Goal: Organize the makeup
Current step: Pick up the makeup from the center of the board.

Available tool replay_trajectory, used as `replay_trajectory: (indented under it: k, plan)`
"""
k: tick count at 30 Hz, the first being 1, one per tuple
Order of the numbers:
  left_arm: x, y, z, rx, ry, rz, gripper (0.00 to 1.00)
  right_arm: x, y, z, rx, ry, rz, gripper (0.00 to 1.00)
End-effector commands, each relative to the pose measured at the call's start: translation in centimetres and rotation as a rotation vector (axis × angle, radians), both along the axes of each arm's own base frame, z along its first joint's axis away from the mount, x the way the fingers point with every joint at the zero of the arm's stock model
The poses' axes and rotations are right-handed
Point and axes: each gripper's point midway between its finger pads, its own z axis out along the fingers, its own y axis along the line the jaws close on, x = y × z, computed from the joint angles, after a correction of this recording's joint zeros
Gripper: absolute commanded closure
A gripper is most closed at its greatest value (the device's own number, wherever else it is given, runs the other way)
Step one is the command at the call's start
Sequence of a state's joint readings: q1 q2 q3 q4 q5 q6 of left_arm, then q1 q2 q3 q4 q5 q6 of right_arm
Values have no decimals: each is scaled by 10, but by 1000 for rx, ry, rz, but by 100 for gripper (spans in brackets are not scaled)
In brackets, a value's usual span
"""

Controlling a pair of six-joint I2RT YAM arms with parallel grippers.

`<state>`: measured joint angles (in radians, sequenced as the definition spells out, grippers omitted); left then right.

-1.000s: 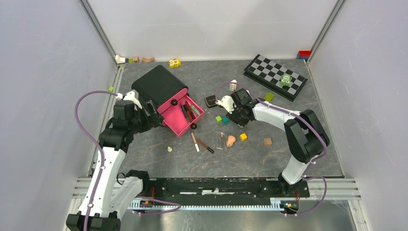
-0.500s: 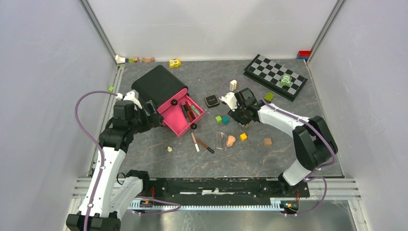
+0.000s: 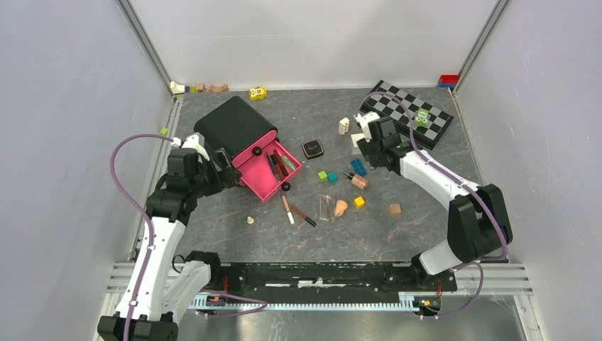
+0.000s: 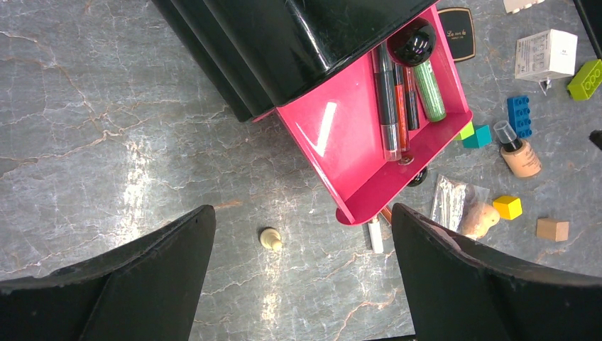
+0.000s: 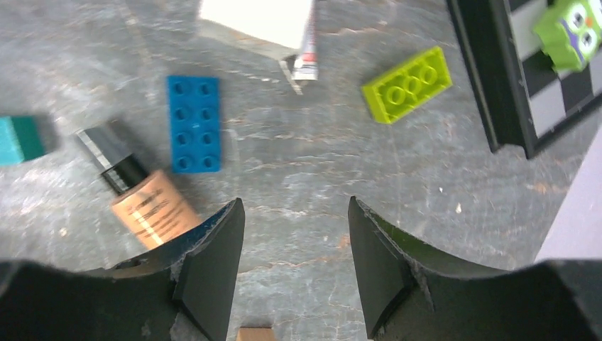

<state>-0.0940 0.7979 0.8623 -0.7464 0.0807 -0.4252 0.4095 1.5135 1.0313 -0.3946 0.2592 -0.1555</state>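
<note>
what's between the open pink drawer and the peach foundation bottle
A lime green cube and a teal cube, side by side: left wrist view.

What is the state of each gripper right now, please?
Left gripper: open, holding nothing.
Right gripper: open, holding nothing; the peach foundation bottle with a black cap lies loose beside it.

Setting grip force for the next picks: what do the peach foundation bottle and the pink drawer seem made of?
Foundation bottle: likely glass or clear hard plastic over peach liquid, smooth with printed lettering; the blur leaves it open. Pink drawer: glossy hard plastic, judging by the sharp white glare on its floor.
</note>
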Motion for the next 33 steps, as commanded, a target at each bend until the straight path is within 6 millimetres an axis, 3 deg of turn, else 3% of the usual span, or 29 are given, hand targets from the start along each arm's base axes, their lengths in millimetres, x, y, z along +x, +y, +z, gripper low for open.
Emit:
replay_trajectory:
  k: [1, 4, 9, 17, 25, 30, 33]
  plan:
    - [4, 0, 7, 22, -41, -22, 1, 24, -29, 28, 91, -101, -227, 38]
    - [4, 0, 7, 21, -41, -24, 1, 35, -45, 31, 165, -117, -322, 38]
    - [4, 0, 7, 22, -39, -21, 1, 68, -57, 24, 241, -106, -374, 39]
    - [5, 1, 6, 25, -36, -18, 1, 119, -46, -3, 262, -44, -345, 39]
    - [5, 1, 4, 26, -30, -18, 1, 133, -18, -27, 353, 27, -254, 40]
    - [6, 1, 4, 26, -27, -18, 1, 129, 24, -29, 462, 66, -104, 41]
    - [6, 1, 3, 26, -25, -18, 1, 125, 54, -16, 541, 73, 22, 41]
